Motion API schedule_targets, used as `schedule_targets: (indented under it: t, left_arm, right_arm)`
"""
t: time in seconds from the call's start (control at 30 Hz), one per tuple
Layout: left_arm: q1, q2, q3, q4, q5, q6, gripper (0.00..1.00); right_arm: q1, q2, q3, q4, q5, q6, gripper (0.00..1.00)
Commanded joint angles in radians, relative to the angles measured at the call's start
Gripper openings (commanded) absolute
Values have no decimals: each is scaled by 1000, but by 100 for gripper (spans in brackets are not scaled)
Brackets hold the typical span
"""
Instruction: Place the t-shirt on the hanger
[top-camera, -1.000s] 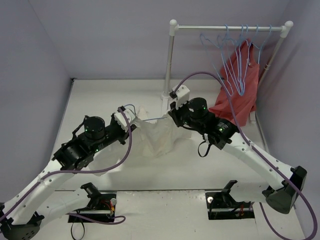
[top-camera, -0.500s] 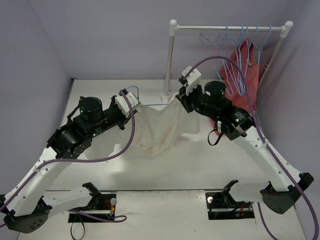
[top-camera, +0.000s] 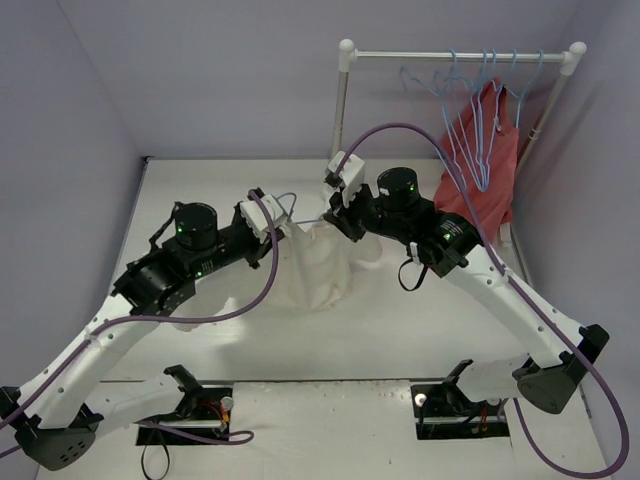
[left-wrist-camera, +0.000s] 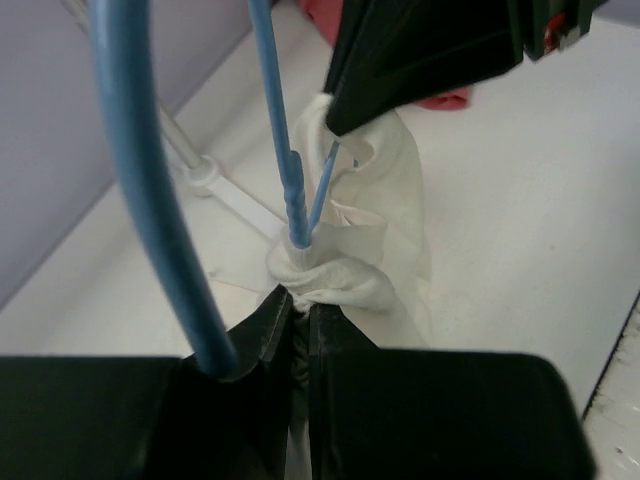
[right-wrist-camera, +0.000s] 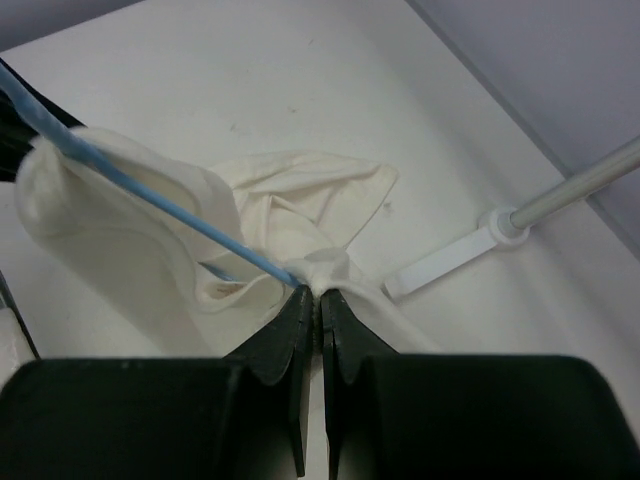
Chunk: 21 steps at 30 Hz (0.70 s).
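Note:
The cream t-shirt (top-camera: 318, 268) hangs bunched between my two grippers above the table. A light-blue wire hanger (top-camera: 288, 200) is inside it, its hook sticking up by my left gripper (top-camera: 283, 228). In the left wrist view the left gripper (left-wrist-camera: 300, 305) is shut on a fold of the t-shirt (left-wrist-camera: 375, 200) just below the hanger's twisted neck (left-wrist-camera: 272, 110). My right gripper (top-camera: 335, 215) is close to the left one. In the right wrist view it (right-wrist-camera: 320, 292) is shut on the t-shirt (right-wrist-camera: 120, 230) where the hanger wire (right-wrist-camera: 150, 192) ends.
A white clothes rack (top-camera: 342, 120) stands at the back right with several more blue hangers (top-camera: 470, 110) and a red garment (top-camera: 480, 190). Its foot (right-wrist-camera: 450, 255) lies on the table just beyond the right gripper.
My right gripper has moved left toward the left gripper. The t-shirt, spread wide half a second ago, now hangs narrower and bunched. The left arm has shifted slightly right and higher.

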Motion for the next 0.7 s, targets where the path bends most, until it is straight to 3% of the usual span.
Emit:
schedule_targets:
  t: [0.0, 0.33, 0.67]
  left_arm:
    - [6, -34, -96, 220, 90, -89, 0]
    - [8, -124, -359, 551, 77, -117, 0]
    - [38, -164, -490, 718, 144, -173, 0]
  right_arm:
    - [3, -15, -25, 54, -32, 20, 0]
    - [26, 2, -112, 65, -73, 25, 0]
    - [26, 19, -117, 64, -88, 23, 4]
